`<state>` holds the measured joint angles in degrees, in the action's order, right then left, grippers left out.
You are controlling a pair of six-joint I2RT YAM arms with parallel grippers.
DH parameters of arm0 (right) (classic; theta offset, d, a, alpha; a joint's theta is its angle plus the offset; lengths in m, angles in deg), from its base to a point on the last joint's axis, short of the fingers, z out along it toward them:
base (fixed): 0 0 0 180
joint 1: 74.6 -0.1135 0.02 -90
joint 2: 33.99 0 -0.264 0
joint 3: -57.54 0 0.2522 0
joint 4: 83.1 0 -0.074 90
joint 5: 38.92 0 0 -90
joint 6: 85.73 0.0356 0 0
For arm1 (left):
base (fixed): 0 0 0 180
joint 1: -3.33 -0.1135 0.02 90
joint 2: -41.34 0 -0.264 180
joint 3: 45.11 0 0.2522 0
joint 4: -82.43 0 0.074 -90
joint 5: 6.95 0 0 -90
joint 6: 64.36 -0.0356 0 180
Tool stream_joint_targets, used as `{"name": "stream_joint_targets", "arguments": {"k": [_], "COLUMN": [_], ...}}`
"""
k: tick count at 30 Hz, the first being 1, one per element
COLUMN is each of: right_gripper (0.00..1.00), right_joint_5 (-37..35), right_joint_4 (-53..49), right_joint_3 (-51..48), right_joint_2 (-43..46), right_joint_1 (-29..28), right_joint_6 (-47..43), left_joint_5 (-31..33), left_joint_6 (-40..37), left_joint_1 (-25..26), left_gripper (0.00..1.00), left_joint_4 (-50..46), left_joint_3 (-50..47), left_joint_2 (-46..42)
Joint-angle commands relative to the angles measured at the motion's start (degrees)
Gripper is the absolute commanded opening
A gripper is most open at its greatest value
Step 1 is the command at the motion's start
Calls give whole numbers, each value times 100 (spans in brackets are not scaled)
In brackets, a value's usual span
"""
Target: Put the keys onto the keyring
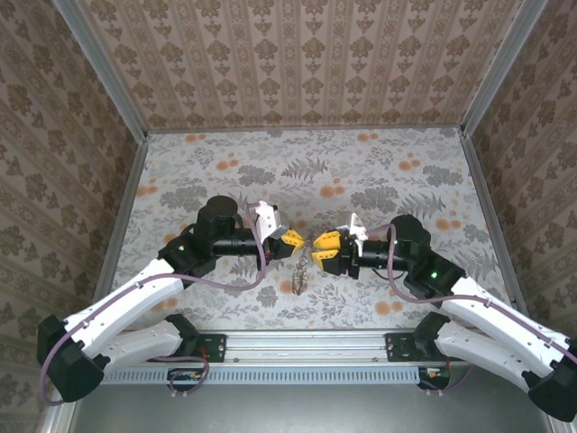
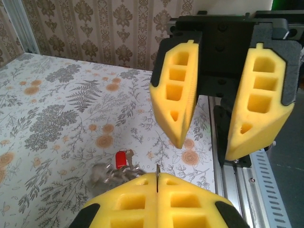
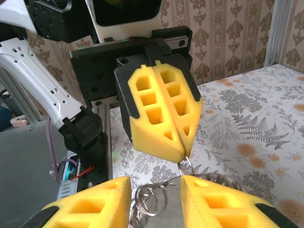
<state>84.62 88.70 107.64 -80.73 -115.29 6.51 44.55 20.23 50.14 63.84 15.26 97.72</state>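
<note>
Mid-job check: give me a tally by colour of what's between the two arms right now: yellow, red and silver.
Yellow fingers: 4
Red key head: 1
Silver key bunch: 1, its single pieces too tangled to count
Total: 6

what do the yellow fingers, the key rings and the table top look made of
Yellow fingers: matte plastic, likely printed, judging by the hollow square cells. Key rings: thin bright wire, probably steel, given the silver glint. Table top: smooth sheet with a printed flower pattern, perhaps paper or vinyl; what lies beneath cannot be told.
</note>
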Motion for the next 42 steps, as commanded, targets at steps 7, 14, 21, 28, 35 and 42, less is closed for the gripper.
{"name": "stream_joint_targets", "arguments": {"k": [7,14,21,28,35,42], "right_gripper": [29,26,25,24,26,27], "right_joint_5": [453,399,316,76,-56,-129], "right_joint_4": [236,249,380,392,287,270], "right_joint_3": [190,241,225,206,100,23], "right_joint_2": [-434,-602,-739,-741,-565,-519], "right_joint_1": [-27,-27,-27,-19,8,34], "right_joint_6": [-231,-333,-375,-385,-366,-361], "left_joint_5": [-254,-324,-352,-352,-307,-298], "left_joint_6": [-140,-138,-153,-178,-212,-230], "left_joint_1": [-14,3,19,41,47,65], "left_gripper": [0,0,0,0,0,0], "left_joint_4": [-81,-79,-120,-151,-201,-230], "left_joint_3": [227,235,257,265,270,284], "left_joint_2": [-153,-127,-135,-125,-123,-127]}}
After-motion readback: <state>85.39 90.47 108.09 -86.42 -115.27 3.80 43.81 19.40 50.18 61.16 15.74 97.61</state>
